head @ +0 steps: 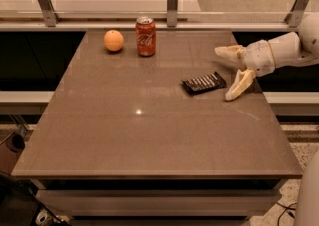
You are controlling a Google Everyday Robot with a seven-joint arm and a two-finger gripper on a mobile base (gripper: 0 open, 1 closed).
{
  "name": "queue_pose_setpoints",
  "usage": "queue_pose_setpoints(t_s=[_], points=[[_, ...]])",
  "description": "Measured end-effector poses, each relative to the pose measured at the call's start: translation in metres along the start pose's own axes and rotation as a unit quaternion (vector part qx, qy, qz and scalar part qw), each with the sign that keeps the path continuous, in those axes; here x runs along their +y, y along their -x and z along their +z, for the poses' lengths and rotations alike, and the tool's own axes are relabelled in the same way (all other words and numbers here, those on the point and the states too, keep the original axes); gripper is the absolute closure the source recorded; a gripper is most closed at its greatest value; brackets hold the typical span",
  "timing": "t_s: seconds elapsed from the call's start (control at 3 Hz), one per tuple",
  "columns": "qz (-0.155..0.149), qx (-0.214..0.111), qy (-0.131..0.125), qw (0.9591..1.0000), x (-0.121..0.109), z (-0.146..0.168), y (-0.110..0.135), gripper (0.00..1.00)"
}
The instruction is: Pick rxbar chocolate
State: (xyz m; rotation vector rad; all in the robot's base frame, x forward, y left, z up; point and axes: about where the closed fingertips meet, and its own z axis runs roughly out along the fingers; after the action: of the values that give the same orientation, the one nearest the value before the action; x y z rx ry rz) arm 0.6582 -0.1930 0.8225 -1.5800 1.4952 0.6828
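Observation:
The rxbar chocolate (204, 82), a flat black wrapper with rows of white lettering, lies on the brown table (149, 135) right of centre. My gripper (227, 71) comes in from the right edge, just right of the bar. Its two cream fingers are spread wide apart: one finger (227, 53) points left above the bar's far end, the other (238, 84) points down toward the table beside the bar's right end. It holds nothing.
A red soda can (145, 36) and an orange fruit (113, 40) stand at the back left of the table. A glass barrier with metal posts (172, 4) runs along the far edge. The white arm (284, 51) reaches in from the right.

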Motion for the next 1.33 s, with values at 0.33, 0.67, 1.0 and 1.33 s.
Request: queue_pose_setpoints(t_s=[0.33, 0.67, 1.0, 1.33], points=[[0.0, 0.0, 0.0, 1.0, 0.0, 0.0, 0.0, 0.0], [0.0, 0.0, 0.0, 1.0, 0.0, 0.0001, 0.0, 0.0], [0.0, 0.0, 0.0, 1.0, 0.0, 0.0002, 0.0, 0.0], [0.001, 0.002, -0.001, 1.0, 0.0, -0.0001, 0.0002, 0.0]])
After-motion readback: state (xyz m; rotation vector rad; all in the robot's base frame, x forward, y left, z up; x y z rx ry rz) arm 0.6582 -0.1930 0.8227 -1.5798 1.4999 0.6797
